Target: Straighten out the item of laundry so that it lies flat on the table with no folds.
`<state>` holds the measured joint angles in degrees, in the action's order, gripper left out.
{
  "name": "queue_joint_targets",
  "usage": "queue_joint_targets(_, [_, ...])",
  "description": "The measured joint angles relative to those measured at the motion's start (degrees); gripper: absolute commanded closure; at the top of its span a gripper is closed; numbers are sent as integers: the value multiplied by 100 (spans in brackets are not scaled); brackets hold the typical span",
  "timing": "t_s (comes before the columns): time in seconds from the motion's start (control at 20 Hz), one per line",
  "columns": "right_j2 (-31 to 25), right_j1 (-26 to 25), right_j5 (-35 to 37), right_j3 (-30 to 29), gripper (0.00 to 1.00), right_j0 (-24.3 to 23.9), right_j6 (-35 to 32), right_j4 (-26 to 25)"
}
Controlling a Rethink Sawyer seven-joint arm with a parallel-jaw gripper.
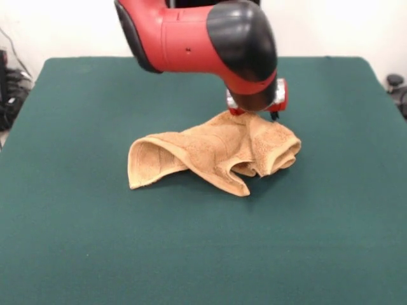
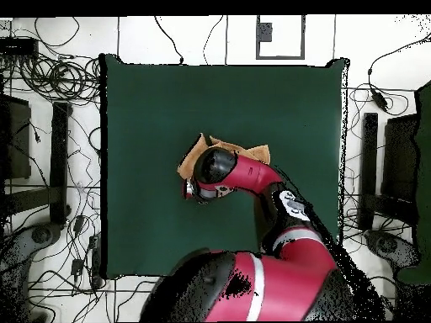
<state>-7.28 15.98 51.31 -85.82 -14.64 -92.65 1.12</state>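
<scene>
Front view first: the red and black arm (image 1: pixel 203 38) comes down from the far side of the big dark green felt-topped table (image 1: pixel 76 241), and its wrist sits right over the far edge of the small tan-orange terry towel (image 1: pixel 216 152). The towel lies near the middle of the table, well away from every edge, bunched into a hump. One flap curls up and over at the picture's left, a rolled lobe sits at the right, and a pointed corner pokes toward the camera between them. It is clearly nowhere near flat.

The gripper (image 1: pixel 256 108) is down at the cloth, just touching or barely above the hump's far side, but the bulky black wrist hides its working end, so I cannot tell whether it has hold of the fabric or not.

From the overhead view the arm (image 2: pixel 240 172) covers most of the towel (image 2: pixel 206 147); only a few tan corners show past it.

To do this step well, I reckon the arm should take a single layer at an outer edge, not a thick wad, then draw it low and slowly outward, away from the heap, so the folds roll open. A high lift would likely let the cloth drop back crumpled.
</scene>
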Motion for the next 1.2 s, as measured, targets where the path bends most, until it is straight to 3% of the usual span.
queue_joint_targets(0.15, [325,27,-161,61,0,392,-391,15])
queue_joint_targets(0.3, [1035,50,-557,109,0,1195,-1194,143])
queue_joint_targets(0.5, [1738,17,-964,96,0,1955,-1724,362])
queue_joint_targets(0.9, [2761,-171,-1850,-110,0,3014,-1757,946])
queue_joint_targets(1.2, [2827,-40,-2806,-580,0,3143,-1757,1033])
